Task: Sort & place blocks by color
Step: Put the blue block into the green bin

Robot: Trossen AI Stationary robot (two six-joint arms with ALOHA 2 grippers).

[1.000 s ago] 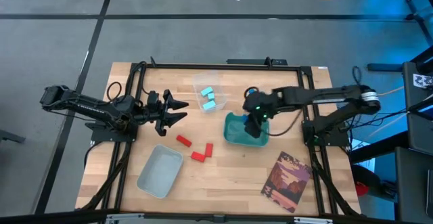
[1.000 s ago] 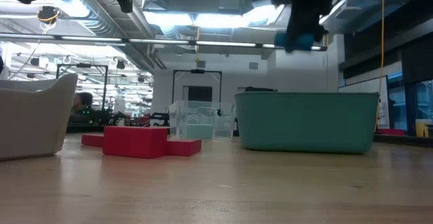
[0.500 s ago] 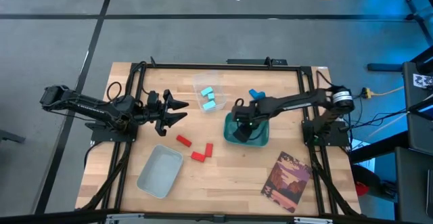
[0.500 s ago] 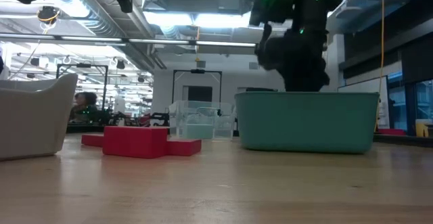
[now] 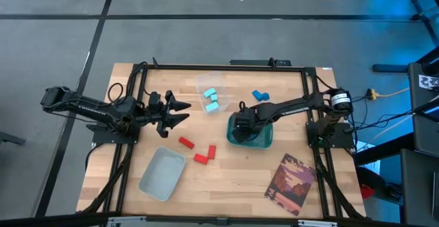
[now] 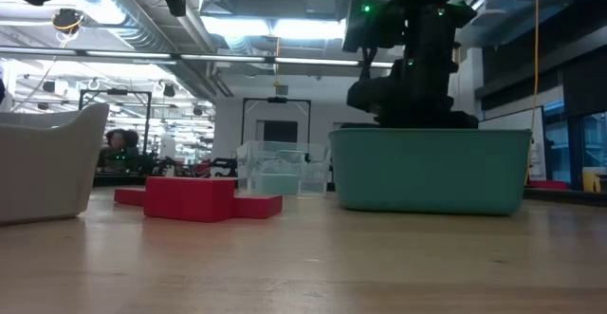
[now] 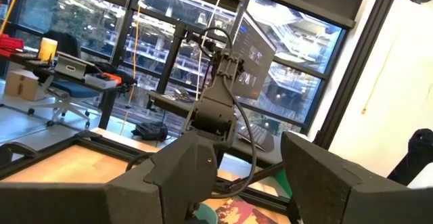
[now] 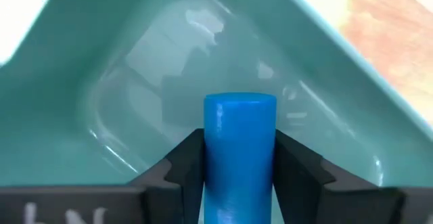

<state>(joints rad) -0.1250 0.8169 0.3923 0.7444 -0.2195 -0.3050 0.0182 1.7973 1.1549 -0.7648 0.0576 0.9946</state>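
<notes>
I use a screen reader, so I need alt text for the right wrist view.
The right gripper clamps a blue block between its two dark fingers, holding it inside the teal bin. The bin's glossy floor shows behind the block, and a strip of wooden table lies beyond the rim.

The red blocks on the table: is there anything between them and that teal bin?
No. In the high view, only bare wood lies between the small red rectangular blocks and the teal plastic bin; the low view shows the same gap.
</notes>
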